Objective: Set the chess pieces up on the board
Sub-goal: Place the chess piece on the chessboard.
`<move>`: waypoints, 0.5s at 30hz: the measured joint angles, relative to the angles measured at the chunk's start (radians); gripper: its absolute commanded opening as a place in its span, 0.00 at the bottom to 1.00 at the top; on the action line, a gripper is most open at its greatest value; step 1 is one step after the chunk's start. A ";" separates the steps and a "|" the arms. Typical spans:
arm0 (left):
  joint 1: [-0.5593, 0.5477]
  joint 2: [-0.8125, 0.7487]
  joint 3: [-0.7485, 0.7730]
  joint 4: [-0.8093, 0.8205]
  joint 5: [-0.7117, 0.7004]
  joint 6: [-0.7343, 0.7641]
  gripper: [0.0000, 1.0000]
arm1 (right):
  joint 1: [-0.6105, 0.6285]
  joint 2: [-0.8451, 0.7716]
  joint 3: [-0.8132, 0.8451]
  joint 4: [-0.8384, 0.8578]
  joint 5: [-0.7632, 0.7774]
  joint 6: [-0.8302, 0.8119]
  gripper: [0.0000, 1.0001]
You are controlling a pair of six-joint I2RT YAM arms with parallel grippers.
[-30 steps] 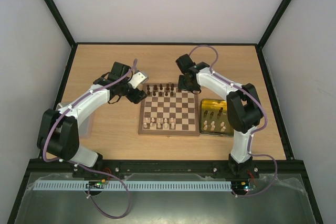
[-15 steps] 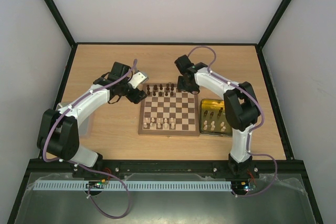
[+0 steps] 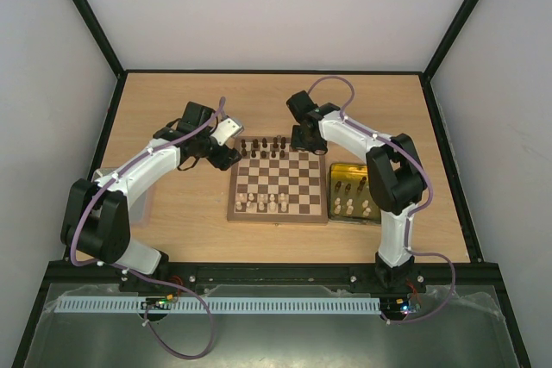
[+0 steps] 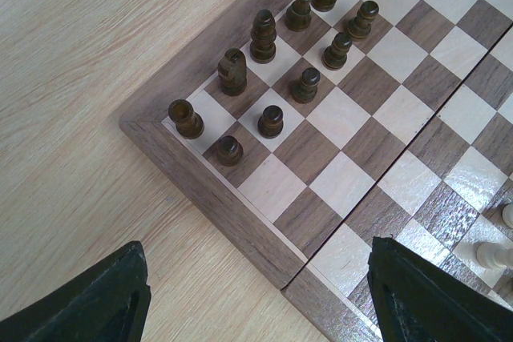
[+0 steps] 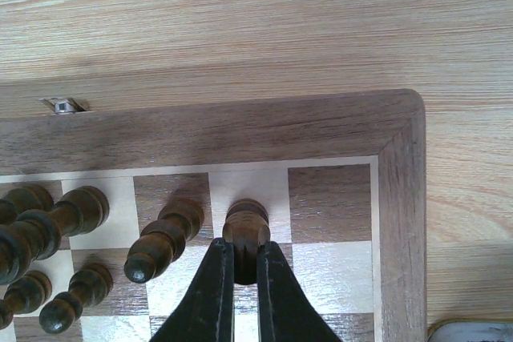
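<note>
While the top view is showing the board (image 3: 278, 219) only partly filled, dark chess pieces (image 3: 263, 145) are standing along its far rows. A few pale ones (image 3: 263, 203) are standing nearside, and more are standing in the gold tray (image 3: 354, 164), their kinds too small to tell. In the left wrist view, the left gripper (image 4: 258, 246) is hanging wide open and empty over the board's corner. In the right wrist view, the right gripper (image 5: 243, 252) is pinching a dark piece (image 5: 245, 222) beside the bare corner square (image 5: 329, 198), and its fingers are hiding the piece's base.
</note>
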 measured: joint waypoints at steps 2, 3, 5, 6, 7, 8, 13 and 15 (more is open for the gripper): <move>0.000 0.000 0.000 0.000 0.000 0.000 0.75 | 0.000 0.000 0.000 0.000 0.000 0.000 0.03; 0.000 0.000 0.000 0.000 0.000 0.000 0.75 | 0.000 0.000 0.000 0.000 0.000 0.000 0.04; 0.000 0.000 0.000 0.000 0.000 0.000 0.75 | 0.000 0.001 0.001 0.000 0.001 0.000 0.06; 0.000 0.000 0.000 0.000 0.000 0.000 0.75 | 0.000 0.002 0.001 0.000 0.001 0.000 0.07; 0.000 0.000 0.000 0.000 0.000 0.000 0.75 | 0.000 0.002 0.002 0.000 0.002 0.000 0.08; 0.000 0.000 0.000 0.000 0.000 0.000 0.75 | 0.000 0.002 0.002 0.000 0.002 0.001 0.09; 0.000 0.000 0.000 0.000 0.000 0.000 0.75 | 0.000 0.002 0.002 0.000 0.003 0.000 0.13; 0.000 0.000 0.000 0.000 0.000 0.000 0.75 | 0.000 0.002 0.002 0.000 0.003 0.000 0.15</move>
